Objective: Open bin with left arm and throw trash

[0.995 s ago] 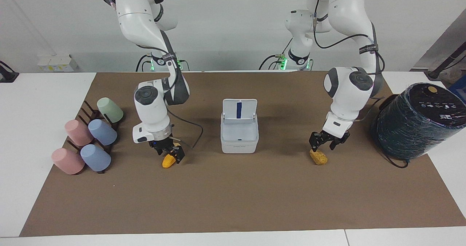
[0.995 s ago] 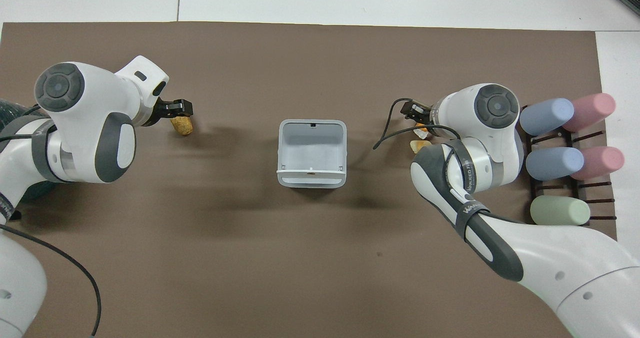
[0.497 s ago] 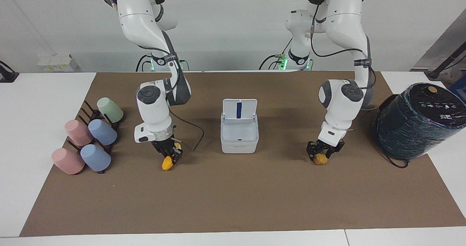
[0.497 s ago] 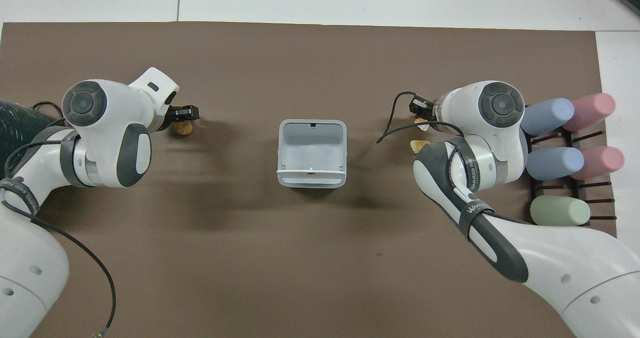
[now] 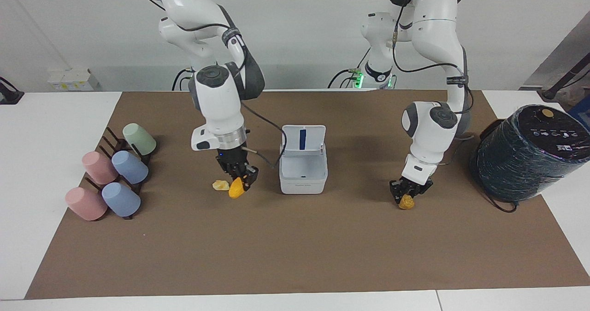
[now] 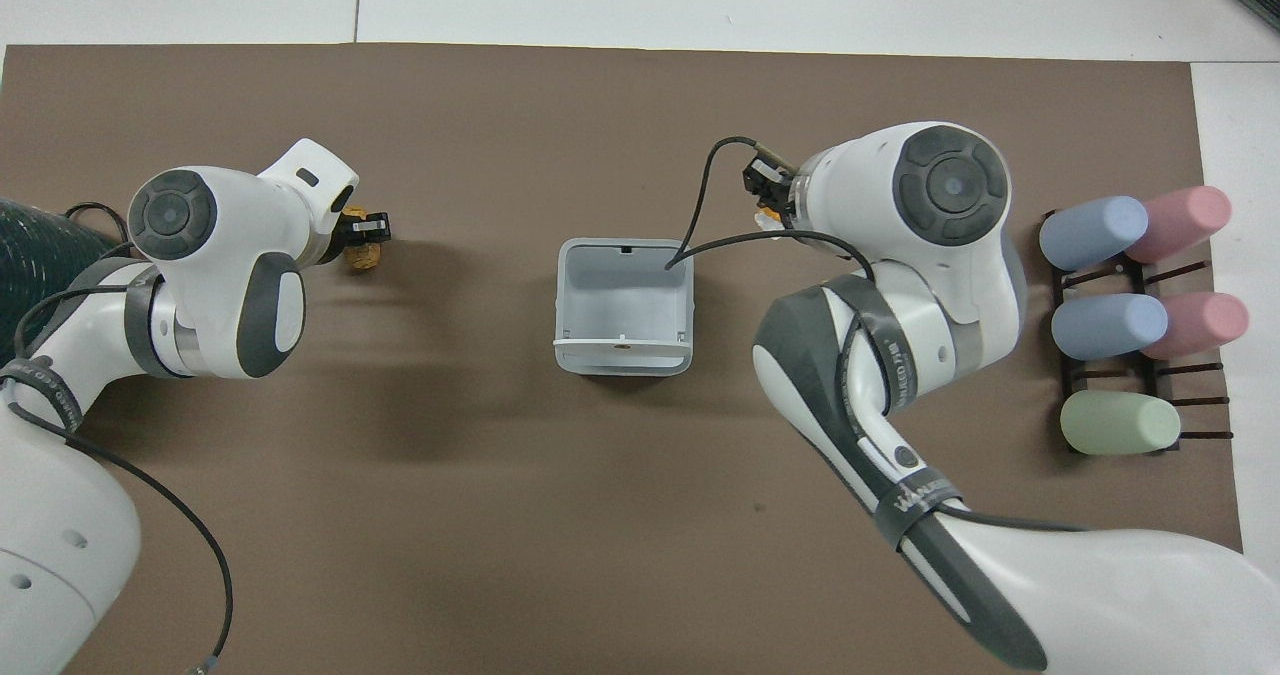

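The white bin (image 5: 303,178) stands mid-mat with its lid (image 5: 303,141) up and its blue strip showing; it also shows in the overhead view (image 6: 624,353). My right gripper (image 5: 239,181) is shut on the orange corn-cob piece (image 5: 236,190) and holds it well above the mat beside the bin. The pale yellow lump (image 5: 221,185) lies on the mat next to it. My left gripper (image 5: 406,193) is shut on the top of the brownish-yellow cob piece (image 5: 406,203), low at the mat toward the left arm's end; the cob also shows in the overhead view (image 6: 362,255).
A large dark film-wrapped cylinder (image 5: 525,152) lies at the left arm's end of the mat. A rack with several pastel cups (image 5: 113,173) stands at the right arm's end. The right gripper's cable (image 6: 700,195) hangs over a corner of the bin.
My right gripper has lifted the orange corn-cob piece and carried it toward the bin, uncovering the pale lump. My left gripper has come down and shut on the brownish-yellow cob piece.
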Controlling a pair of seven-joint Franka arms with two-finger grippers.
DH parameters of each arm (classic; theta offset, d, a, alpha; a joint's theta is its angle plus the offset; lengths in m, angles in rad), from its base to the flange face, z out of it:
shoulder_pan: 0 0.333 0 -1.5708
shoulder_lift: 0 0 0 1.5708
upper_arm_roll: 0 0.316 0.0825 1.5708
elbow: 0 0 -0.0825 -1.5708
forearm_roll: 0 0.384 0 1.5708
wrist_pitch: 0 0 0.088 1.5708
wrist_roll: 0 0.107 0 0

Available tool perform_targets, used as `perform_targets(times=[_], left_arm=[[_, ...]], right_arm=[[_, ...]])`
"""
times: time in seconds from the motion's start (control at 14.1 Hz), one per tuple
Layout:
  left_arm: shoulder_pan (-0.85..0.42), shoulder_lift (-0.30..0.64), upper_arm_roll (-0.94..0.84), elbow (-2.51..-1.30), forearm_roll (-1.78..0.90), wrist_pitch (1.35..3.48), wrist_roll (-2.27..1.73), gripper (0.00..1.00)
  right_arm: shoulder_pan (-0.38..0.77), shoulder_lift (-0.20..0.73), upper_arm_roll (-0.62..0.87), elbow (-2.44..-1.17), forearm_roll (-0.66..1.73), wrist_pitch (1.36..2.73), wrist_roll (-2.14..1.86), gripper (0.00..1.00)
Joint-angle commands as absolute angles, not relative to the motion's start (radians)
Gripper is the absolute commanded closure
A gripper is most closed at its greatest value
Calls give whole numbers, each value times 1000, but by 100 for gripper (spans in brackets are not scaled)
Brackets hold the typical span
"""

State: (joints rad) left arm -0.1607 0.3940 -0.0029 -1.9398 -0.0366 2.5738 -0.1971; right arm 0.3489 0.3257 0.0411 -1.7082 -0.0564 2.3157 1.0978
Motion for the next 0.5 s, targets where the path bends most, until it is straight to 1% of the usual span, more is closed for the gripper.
perform_targets(times=[0.0, 0.21, 0.43], left_arm=[[-169, 383, -6, -1907, -20, 2545, -227, 97], [-195, 396, -6, -1817, -20, 2439, -273, 97], [-210, 396, -6, -1723, -21, 2308, -278, 97]], right_arm=[[415, 344, 46, -1690, -51, 2321, 1219, 100], [468, 336, 69, -1695, -51, 2304, 1356, 100], [472, 328, 112, -1707, -49, 2304, 1454, 100]])
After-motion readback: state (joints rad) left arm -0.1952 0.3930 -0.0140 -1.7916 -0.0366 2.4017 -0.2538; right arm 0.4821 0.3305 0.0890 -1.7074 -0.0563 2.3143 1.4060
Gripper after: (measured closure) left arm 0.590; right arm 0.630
